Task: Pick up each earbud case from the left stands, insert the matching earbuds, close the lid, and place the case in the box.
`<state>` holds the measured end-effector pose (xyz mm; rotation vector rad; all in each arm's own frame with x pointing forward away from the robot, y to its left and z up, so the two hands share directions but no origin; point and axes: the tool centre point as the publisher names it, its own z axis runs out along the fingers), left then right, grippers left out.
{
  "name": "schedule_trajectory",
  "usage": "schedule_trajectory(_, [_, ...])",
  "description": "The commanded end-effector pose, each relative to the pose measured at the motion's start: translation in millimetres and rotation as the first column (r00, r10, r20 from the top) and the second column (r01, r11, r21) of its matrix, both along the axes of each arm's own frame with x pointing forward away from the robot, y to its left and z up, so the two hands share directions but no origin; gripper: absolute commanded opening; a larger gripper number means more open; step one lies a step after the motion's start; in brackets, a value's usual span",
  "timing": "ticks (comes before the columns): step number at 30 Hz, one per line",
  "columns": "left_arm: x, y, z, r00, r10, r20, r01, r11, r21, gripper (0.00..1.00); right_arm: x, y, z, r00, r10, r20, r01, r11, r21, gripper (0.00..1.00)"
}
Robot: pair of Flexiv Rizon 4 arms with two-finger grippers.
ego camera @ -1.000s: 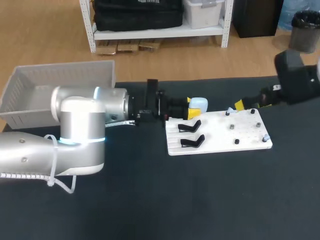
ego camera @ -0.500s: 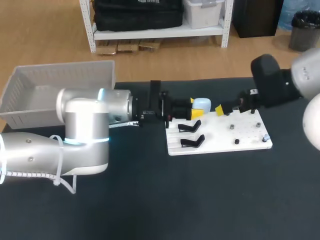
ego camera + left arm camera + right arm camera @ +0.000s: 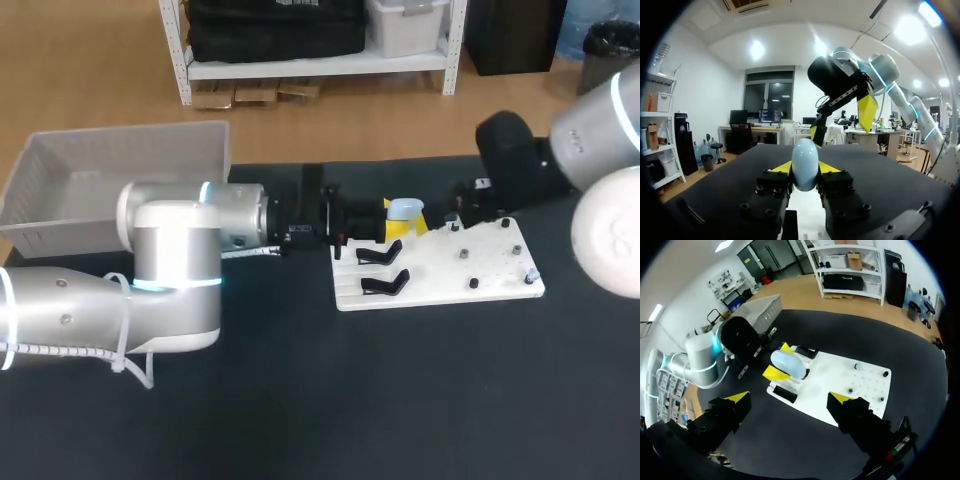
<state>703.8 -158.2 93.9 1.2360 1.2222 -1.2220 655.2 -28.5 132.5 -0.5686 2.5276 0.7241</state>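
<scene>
Left gripper (image 3: 805, 170) clamps the pale blue earbud case (image 3: 404, 208) over the white board (image 3: 440, 285), just beyond the black stands (image 3: 385, 282), apparently presenting it to the wide-open right gripper (image 3: 789, 398) hovering opposite for loading.

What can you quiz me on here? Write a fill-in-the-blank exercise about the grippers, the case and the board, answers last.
The left gripper is shut on a pale ____ case. The fingers of the right gripper are ____. The black stands sit on a ____ board.
Missing words: blue; open; white.
</scene>
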Motion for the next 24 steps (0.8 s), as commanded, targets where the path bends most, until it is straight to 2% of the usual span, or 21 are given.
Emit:
schedule_trajectory(1, [0.5, -1, -2.1, 1.000, 0.002, 0.003, -0.002, 1.000, -0.006, 0.00, 8.2, 7, -3, 1.000, -0.010, -0.005, 0.010, 1.000, -0.018, 1.00])
schedule_trajectory(24, [0.5, -1, -2.1, 1.000, 0.002, 0.003, -0.002, 1.000, -0.006, 0.00, 29.0, 6, -22, 0.998, -0.057, -0.023, 0.056, 0.997, -0.055, 1.00])
